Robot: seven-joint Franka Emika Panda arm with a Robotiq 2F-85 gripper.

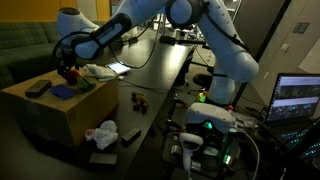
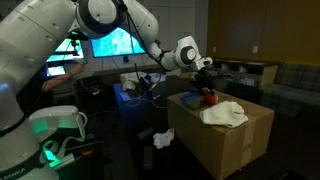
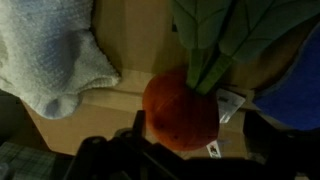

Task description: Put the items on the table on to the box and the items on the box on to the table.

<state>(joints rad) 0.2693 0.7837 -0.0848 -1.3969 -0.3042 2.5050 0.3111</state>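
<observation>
A red-orange plush vegetable [image 3: 180, 110] with green leaves [image 3: 225, 35] lies on top of the cardboard box [image 1: 60, 112]; it also shows in an exterior view [image 2: 210, 98]. My gripper [image 3: 185, 150] is just above it, open, with its dark fingers on either side of the toy; it shows in both exterior views [image 1: 68, 72] [image 2: 205, 84]. A white cloth [image 3: 50, 55] [image 2: 226, 114], a blue item [image 1: 63, 92] and a dark flat item [image 1: 38, 88] also lie on the box. On the dark table lie a white crumpled cloth [image 1: 100, 133] and small brown items [image 1: 138, 100].
The box [image 2: 225, 145] stands at the table's end. A dark flat object [image 1: 130, 135] lies near the white cloth on the table. Monitors [image 1: 300, 98] and cables stand beside the robot base. A sofa [image 1: 25, 50] is behind the box.
</observation>
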